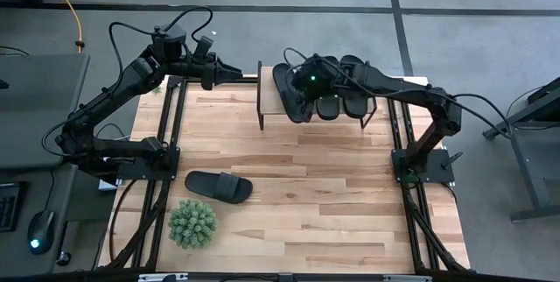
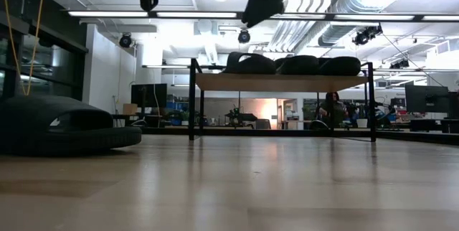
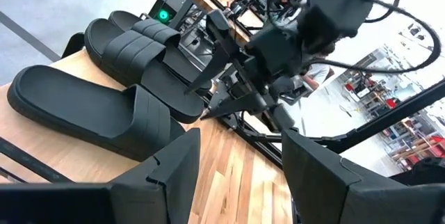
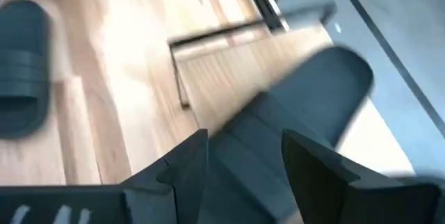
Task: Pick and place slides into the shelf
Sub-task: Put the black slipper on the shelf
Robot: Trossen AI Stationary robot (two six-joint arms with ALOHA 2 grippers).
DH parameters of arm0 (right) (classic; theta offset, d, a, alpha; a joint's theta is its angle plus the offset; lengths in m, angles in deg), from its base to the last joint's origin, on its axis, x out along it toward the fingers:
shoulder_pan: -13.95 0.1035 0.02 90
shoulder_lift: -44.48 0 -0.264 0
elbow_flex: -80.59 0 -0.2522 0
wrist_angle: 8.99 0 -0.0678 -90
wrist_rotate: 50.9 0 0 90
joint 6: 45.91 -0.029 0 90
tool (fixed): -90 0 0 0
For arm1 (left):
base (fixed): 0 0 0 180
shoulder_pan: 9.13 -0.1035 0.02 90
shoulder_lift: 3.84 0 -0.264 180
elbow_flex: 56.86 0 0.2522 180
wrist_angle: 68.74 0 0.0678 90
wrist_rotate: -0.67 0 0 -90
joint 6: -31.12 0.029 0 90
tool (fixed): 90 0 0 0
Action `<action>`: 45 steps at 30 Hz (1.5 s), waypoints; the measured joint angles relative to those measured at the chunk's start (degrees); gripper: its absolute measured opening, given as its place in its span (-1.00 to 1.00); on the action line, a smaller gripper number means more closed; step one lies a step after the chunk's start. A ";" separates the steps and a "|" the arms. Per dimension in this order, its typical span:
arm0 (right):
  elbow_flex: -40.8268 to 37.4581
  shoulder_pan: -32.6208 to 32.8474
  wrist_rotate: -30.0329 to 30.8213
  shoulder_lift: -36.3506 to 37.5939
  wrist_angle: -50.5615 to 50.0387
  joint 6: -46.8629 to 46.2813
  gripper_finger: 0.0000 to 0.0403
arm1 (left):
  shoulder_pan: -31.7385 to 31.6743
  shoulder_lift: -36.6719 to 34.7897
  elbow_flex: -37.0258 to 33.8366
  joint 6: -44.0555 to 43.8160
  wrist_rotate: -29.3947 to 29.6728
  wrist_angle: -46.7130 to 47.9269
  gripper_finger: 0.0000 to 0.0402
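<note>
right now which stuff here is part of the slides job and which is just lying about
Part of the job:
- three slides on the shelf
- shelf
- slide on the table
- right gripper

Just lying about:
- green spiky plant

Both arms are matte black, with boxy joints and loose black cables looping alongside. The right arm (image 1: 411, 98) carries a small green light, perhaps on its wrist camera.

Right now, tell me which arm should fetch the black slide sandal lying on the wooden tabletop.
Left. The black slide sandal lies on its side of the tabletop; the right end effector is over the wood-topped shelf.
</note>
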 joint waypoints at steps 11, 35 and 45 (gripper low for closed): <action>-0.02 -4.06 -10.33 -3.98 7.29 4.05 -0.14 | -0.01 0.00 0.00 0.36 0.00 -0.06 -0.07; -0.07 -4.21 -11.02 -11.32 13.22 6.51 -0.14 | -0.01 0.58 0.00 0.45 0.19 -0.10 -0.07; -0.02 -4.04 -0.03 -11.65 10.04 4.91 -0.14 | -0.01 0.63 0.00 0.38 0.01 -0.06 -0.07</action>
